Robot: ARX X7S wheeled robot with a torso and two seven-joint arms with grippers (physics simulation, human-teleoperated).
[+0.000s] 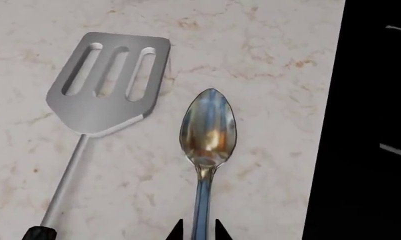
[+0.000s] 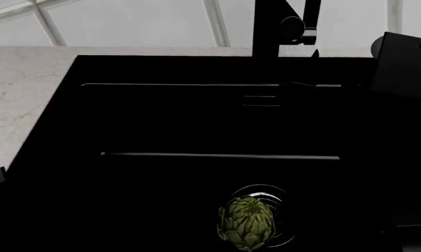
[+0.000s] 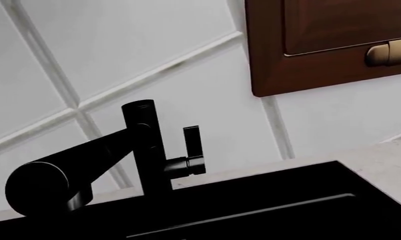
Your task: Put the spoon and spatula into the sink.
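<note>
The spoon (image 1: 208, 127) lies on the pale marble counter, its bowl pointing away from my left gripper (image 1: 198, 231). That gripper is open, with one dark fingertip on each side of the spoon's thin handle and a small gap on both sides. The slotted spatula (image 1: 110, 82) lies flat beside the spoon, its dark handle end at the frame's corner. The black sink (image 1: 374, 100) starts just past the spoon on the other side. In the head view the sink (image 2: 196, 121) fills the frame, and spoon and spatula are out of sight. My right gripper's fingers show nowhere.
A green artichoke (image 2: 247, 221) sits on the round metal drain (image 2: 284, 207). The tall black faucet (image 2: 281, 26) stands at the sink's back and also shows as a faucet (image 3: 147, 150) before white tiles. A dark block (image 2: 405, 65) hangs over the sink's right side. A wooden cabinet (image 3: 320, 40) hangs above.
</note>
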